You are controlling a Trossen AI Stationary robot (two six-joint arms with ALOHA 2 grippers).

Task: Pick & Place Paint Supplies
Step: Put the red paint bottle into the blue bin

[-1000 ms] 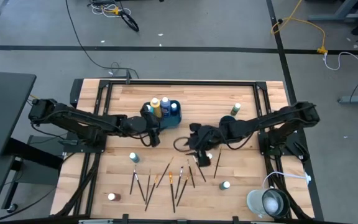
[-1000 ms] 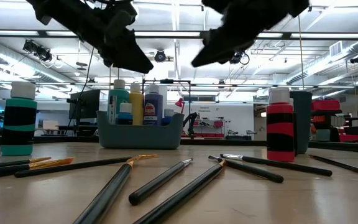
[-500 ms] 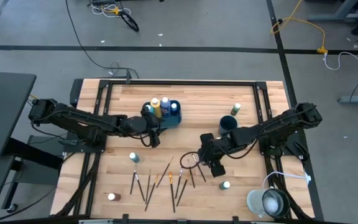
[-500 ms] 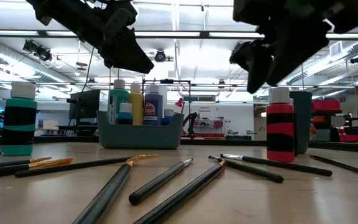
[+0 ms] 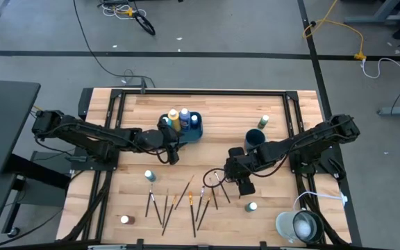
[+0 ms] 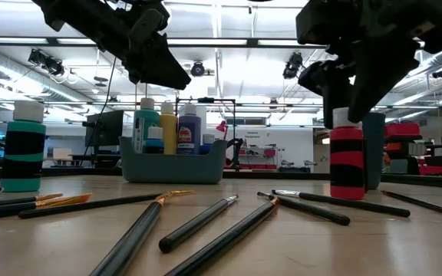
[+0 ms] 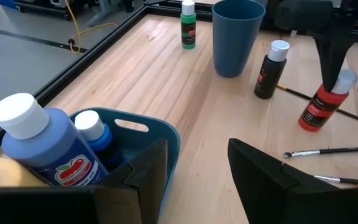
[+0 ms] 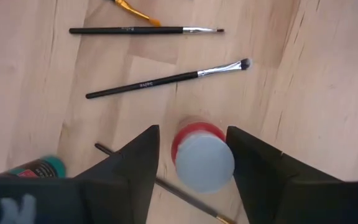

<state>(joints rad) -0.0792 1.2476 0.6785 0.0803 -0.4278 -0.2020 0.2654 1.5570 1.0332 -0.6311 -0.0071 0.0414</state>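
A few paint bottles point(image 5: 180, 117) are already stood in the teal tray point(image 5: 194, 134), beside which the left gripper point(image 7: 194, 165) is held with jaws apart and empty. The brushes point(image 5: 186, 198) and several bottles are left on the worktop point(image 5: 221, 111). The right gripper point(image 8: 191, 155) is lowered with jaws apart around the red bottle point(image 8: 202, 155), not yet clamped.

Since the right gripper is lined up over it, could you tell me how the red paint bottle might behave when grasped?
The red paint bottle stands tall and narrow, so a nudge from one finger could probably tip it. Its round body would likely roll once down. It looks rigid enough for the right gripper.
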